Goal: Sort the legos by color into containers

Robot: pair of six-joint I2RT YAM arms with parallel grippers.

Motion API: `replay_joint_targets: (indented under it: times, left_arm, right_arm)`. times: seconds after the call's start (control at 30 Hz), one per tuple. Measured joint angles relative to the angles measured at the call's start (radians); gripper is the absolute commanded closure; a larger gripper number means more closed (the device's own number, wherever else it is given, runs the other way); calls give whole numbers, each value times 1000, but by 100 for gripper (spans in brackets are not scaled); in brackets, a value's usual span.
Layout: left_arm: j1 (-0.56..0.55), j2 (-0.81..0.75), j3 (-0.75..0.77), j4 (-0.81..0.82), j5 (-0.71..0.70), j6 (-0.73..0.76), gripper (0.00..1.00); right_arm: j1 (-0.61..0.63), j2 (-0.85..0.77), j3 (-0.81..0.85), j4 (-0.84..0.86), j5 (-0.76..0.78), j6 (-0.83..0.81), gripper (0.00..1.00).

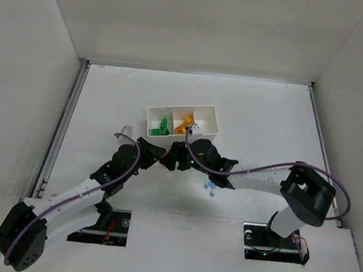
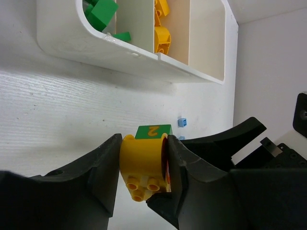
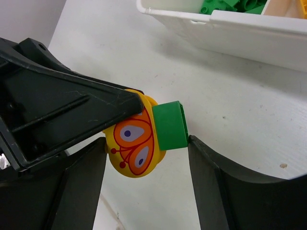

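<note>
Sitting between left claw [image 2: 143,165] fingers: yellow-green cluster [image 2: 145,160]

The white tray [image 2: 144,62] runs off the frame's top (far compartments cut), its bricks half hidden.

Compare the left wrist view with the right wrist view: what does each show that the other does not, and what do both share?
Left wrist only: the yellow brick's studs, a "2" on the green brick, a small blue brick on the table, and yellow bricks in the tray.
Right wrist only: the butterfly print on the yellow brick's face.
Both: the joined yellow-green cluster between black fingers, and the tray's green bricks.
</note>
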Motion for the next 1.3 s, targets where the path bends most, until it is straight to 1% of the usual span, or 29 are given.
replay_joint_targets:
  times: [0.03, 0.1, 0.2, 0.4, 0.6, 0.7, 0.87, 0.97, 1.17, 1.3]
  left_arm:
    - [-2, 0, 0, 1, -1, -3, 76]
    - [-3, -2, 0, 5, -5, -10, 83]
    - [-3, -10, -3, 5, -10, -14, 88]
    - [20, -49, -16, 1, 2, -21, 90]
    - [71, -93, -19, 0, 38, -30, 91]
    - [100, -115, -21, -4, 61, -35, 91]
    - [130, -161, -29, -1, 103, -45, 91]
    - [130, -197, -39, 2, 122, -51, 90]
    - [119, -238, -41, 31, 146, -63, 90]
    - [113, -249, -41, 53, 152, -73, 90]
  right_arm:
    - [0, 0, 0, 2, -1, 7, 40]
    - [-2, 0, 0, 7, -2, 16, 39]
    - [-2, 2, -3, 17, -2, 31, 33]
    - [-4, 2, -38, 92, -19, 70, 16]
    - [-36, -21, -114, 167, -85, 95, 7]
    - [-67, -72, -160, 192, -119, 105, 5]
    - [-130, -152, -209, 291, -160, 159, 5]
    - [-165, -151, -210, 363, -175, 227, 8]
    - [-190, -58, -206, 499, -208, 376, 16]
    - [-190, 11, -207, 581, -237, 461, 26]
